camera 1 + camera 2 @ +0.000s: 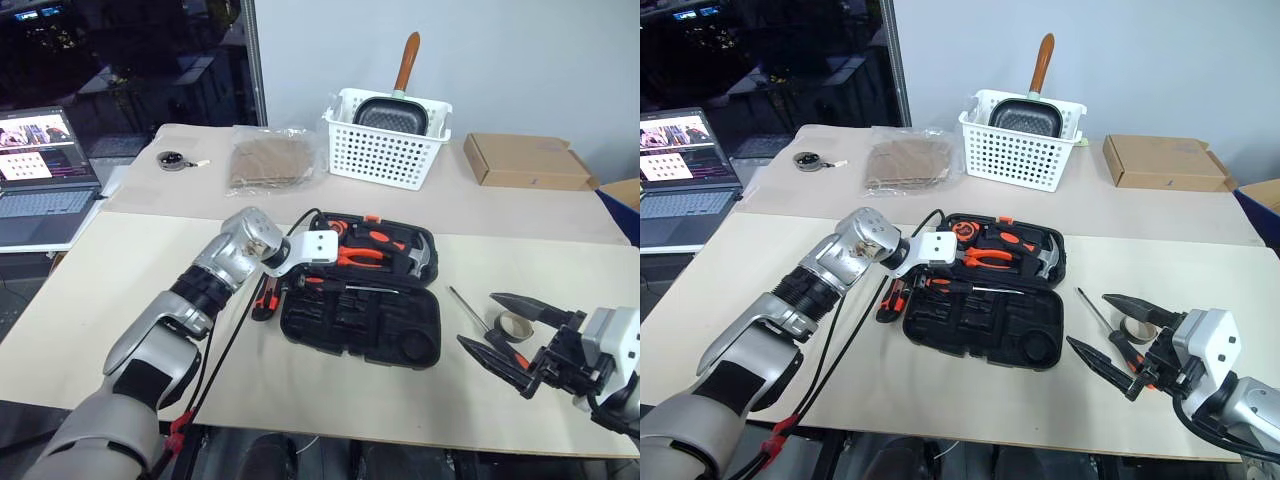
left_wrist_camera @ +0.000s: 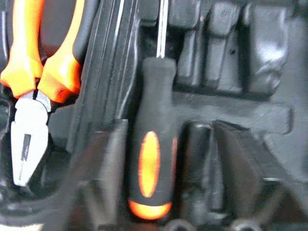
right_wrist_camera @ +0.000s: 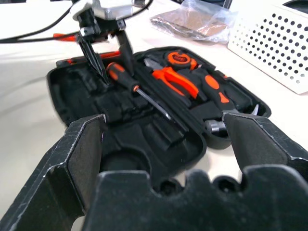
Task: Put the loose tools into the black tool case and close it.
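a white plastic basket [image 1: 385,150] stands near the far edge of the tabletop [image 1: 100,290], holding a dark square pan [image 1: 393,115] whose brown handle [image 1: 406,62] sticks up above the rim. beside it, toward the left, lies a clear bag of brown material [image 1: 268,160], and further left a round black tape measure [image 1: 174,160]. a flat cardboard box [image 1: 527,160] sits toward the far right corner. an open laptop [image 1: 40,180] rests off the left edge. a roll of tape [image 1: 514,324] lies near the right edge.
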`<state>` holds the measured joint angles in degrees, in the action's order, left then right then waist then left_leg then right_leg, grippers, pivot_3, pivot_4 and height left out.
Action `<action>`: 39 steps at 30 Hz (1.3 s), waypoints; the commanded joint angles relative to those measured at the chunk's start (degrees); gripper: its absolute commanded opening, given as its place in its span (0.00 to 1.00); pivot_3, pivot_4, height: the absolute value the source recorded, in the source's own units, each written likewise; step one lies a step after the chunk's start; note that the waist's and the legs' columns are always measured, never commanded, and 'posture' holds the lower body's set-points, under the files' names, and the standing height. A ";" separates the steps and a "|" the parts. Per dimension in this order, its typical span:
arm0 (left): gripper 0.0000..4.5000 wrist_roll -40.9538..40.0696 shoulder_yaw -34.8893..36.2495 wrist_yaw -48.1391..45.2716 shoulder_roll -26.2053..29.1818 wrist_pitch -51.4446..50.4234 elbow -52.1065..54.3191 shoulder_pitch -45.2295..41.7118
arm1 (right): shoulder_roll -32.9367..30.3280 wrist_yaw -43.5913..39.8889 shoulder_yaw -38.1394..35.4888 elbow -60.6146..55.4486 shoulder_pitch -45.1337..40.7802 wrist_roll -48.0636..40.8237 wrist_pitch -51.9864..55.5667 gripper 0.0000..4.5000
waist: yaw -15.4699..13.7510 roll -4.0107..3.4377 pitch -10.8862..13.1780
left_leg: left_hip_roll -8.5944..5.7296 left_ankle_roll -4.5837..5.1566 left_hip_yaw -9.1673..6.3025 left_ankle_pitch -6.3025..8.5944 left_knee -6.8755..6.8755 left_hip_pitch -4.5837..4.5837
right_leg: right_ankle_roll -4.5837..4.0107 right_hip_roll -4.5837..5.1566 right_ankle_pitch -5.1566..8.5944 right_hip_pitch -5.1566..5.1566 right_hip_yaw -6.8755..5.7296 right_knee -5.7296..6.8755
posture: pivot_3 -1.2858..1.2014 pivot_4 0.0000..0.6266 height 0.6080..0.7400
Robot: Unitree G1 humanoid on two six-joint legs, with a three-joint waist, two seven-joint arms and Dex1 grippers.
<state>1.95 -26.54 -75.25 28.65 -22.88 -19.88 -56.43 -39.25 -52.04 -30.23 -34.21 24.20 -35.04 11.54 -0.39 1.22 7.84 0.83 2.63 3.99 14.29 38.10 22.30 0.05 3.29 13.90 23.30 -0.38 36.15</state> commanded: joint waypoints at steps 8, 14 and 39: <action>0.36 -8.75 17.33 23.06 -10.12 -12.47 15.34 16.61 | -0.36 0.68 -1.08 -1.37 -0.25 -0.71 0.43 1.00 | -0.51 -0.06 -0.04 | -0.05 0.09 -0.07 0.06 0.10 0.00 | -0.05 0.17 -0.05 -0.13 -0.01 0.01 | 0.52 0.24 1.00; 0.01 -7.36 18.41 34.74 -17.03 -4.78 13.46 22.92 | -0.48 1.11 -2.00 -1.55 0.22 -0.95 1.00 1.00 | -0.49 -0.04 -0.03 | -0.04 0.09 -0.15 0.06 0.16 -0.01 | -0.07 0.18 -0.10 -0.17 0.24 0.05 | 0.52 0.24 1.00; 0.01 13.75 1.82 41.23 -9.58 23.52 -10.22 24.34 | -2.36 0.87 -4.43 -1.11 2.97 -0.73 3.98 1.00 | -0.01 -0.34 -0.76 | 0.02 0.07 0.01 0.12 0.08 -1.19 | 0.31 0.24 0.02 -1.26 0.87 -0.06 | 0.52 0.24 1.00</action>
<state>12.30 -23.10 -33.80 17.02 2.03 -23.68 -34.11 -40.94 -51.25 -32.92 -34.26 27.56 -35.06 15.13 -0.40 0.88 7.08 0.86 2.65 4.00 14.43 38.15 21.08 0.35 3.51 13.91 22.04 0.54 36.09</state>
